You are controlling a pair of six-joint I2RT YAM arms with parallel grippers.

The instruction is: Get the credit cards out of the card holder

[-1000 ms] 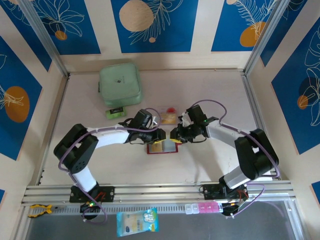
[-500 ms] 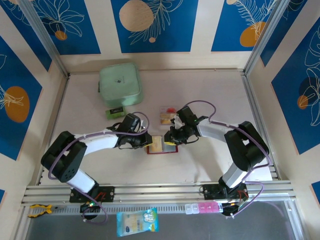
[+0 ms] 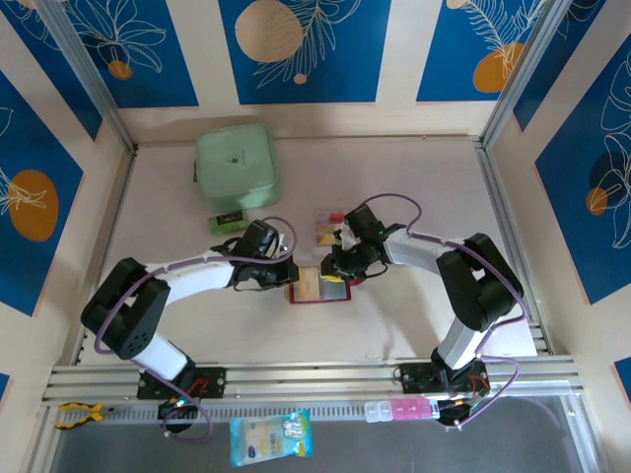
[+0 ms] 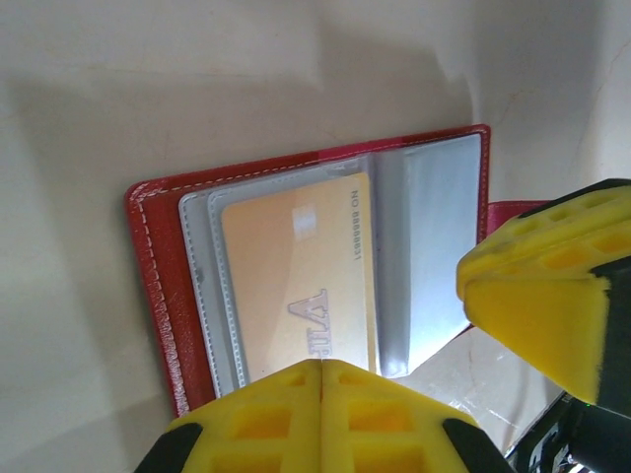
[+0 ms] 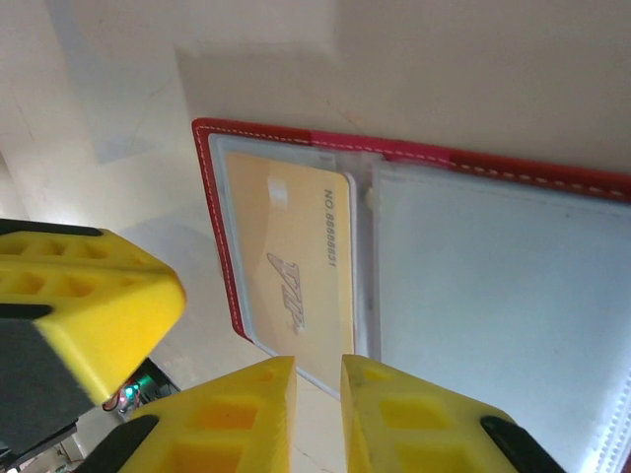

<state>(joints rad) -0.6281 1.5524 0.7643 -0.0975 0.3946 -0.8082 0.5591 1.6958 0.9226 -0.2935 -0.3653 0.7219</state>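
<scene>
The dark-red card holder (image 3: 336, 294) lies open on the table, clear sleeves up. A tan-gold credit card (image 3: 310, 284) sits in its left sleeve, plain in the left wrist view (image 4: 296, 286) and in the right wrist view (image 5: 296, 266). My left gripper (image 3: 289, 278) is shut, its tips (image 4: 323, 367) over the holder's left edge. My right gripper (image 3: 333, 268) is narrowly open (image 5: 317, 370), with the sleeve's corner in the gap. Two more credit cards (image 3: 330, 225) lie loose behind the holder, one whitish with a red mark and one tan-gold.
A mint-green zip case (image 3: 237, 166) sits at the back left, with a small green-and-black block (image 3: 228, 222) in front of it. A snack packet (image 3: 271, 437) and a pink pill box (image 3: 399, 409) lie on the rail in front of the arm bases.
My left gripper has drawn back from over the holder to its left edge. My right gripper has come left and down onto the holder. The holder has stayed put.
</scene>
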